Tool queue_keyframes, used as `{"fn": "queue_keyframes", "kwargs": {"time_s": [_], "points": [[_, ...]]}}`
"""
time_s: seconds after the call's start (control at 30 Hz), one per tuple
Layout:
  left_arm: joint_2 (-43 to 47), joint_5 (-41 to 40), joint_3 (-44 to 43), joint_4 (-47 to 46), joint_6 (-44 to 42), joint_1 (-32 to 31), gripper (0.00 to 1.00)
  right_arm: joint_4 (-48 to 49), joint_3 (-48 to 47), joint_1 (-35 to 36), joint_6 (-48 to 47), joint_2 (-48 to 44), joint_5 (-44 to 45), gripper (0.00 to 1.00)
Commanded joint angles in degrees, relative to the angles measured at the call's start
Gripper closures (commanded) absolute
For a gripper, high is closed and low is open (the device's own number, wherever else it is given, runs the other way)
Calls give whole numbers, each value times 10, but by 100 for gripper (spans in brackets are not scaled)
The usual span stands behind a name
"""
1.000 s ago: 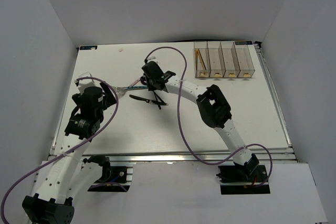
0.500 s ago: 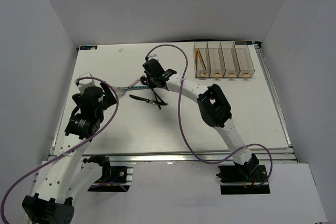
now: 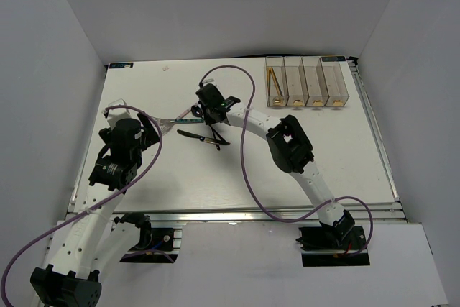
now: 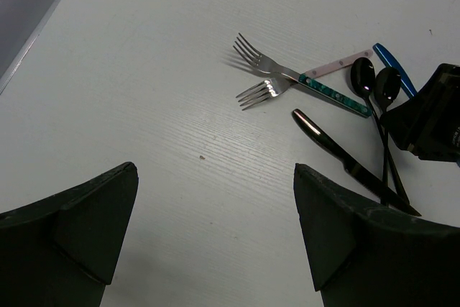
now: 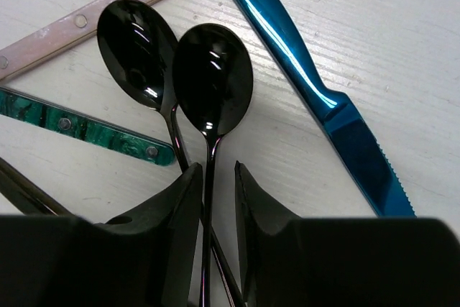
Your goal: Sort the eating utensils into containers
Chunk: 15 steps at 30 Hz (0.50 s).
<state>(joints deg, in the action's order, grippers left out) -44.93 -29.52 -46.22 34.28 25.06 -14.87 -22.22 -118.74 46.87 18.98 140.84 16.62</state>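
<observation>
The eating utensils lie in a loose heap left of the table's middle (image 3: 200,126). In the right wrist view two black spoons (image 5: 213,77) lie side by side. A blue knife (image 5: 302,70) lies to their right, a pink handle (image 5: 93,19) and a green handle (image 5: 79,127) to their left. My right gripper (image 5: 217,170) is low over them, jaws narrowly open astride one spoon's handle, with a gap showing on the right side. My left gripper (image 4: 213,170) stands wide open over bare table, short of two forks (image 4: 259,93) and a dark knife (image 4: 323,138). The containers (image 3: 307,80) stand at the back right.
Orange chopsticks (image 3: 273,83) lie in the leftmost bin. White walls close in the table on three sides. A purple cable (image 3: 248,141) loops over the right arm and across the table's middle.
The right gripper has sunk slightly over the heap and its jaws have narrowed a touch. The left arm has not moved.
</observation>
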Motion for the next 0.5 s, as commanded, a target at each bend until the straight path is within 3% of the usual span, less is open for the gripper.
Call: {"fn": "queue_keyframes", "kwargs": {"time_s": [0.0, 0.2, 0.47], "points": [[-1, 3, 1, -4, -3, -4, 2, -3, -26, -6, -3, 13, -5, 70], [1, 3, 2, -5, -3, -4, 2, -5, -14, -13, 2, 11, 2, 71], [0, 3, 1, -4, -3, -4, 2, -26, -5, -14, -6, 11, -13, 91]]}}
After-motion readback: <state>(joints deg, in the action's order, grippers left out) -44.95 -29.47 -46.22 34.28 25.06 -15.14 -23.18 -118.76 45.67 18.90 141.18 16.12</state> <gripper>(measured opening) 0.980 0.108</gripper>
